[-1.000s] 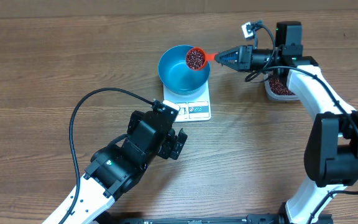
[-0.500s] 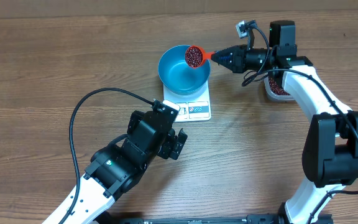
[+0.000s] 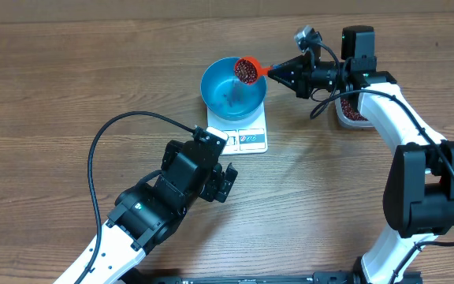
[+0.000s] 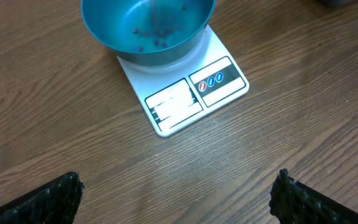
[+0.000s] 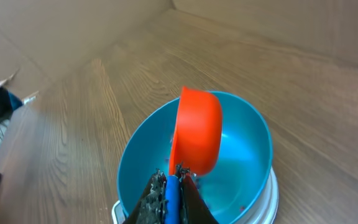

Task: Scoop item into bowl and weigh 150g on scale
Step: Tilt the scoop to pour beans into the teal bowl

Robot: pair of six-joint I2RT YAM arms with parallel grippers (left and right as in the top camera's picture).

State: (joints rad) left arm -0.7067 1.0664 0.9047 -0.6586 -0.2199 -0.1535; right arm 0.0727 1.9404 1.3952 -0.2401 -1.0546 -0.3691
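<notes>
— Start with the arm closest to us. What's the left one doing?
— The left arm (image 3: 144, 209) lies low, slanting in from the near left corner of the wooden table (image 3: 53, 87), with a black cable (image 3: 93, 158) looping beside it. The left gripper (image 3: 228, 181) hangs above bare wood just short of the kitchen scale (image 3: 247, 139). Its claw is spread wide and empty, and only the two fingers (image 4: 300, 200) show at the bottom corners of its own camera.
— And on the scale?
— The blue bowl (image 3: 221, 99) sits on it, covering the far part of the platform. The display and label panels stick out at the front. A few maroon beans (image 4: 157, 38) are scattered on the bowl's floor.
— So where's the bulk of them?
— Some are in the red scoop (image 3: 264, 71), which hangs over the far right rim of the bowl, tipped onto its side. From overhead you can see beans inside it. The rest fill a clear plastic tub (image 3: 345, 120) well off to the right of the scale, half hidden under the arm.
— Who's holding the scoop?
— The right gripper (image 3: 280, 72), claw pinched tight on the scoop's handle. The right arm (image 3: 400, 118) rises from the near right edge and runs away from us. It bends at the far side and reaches its forearm flat and leftward to the bowl, wrist rolled to one side
</notes>
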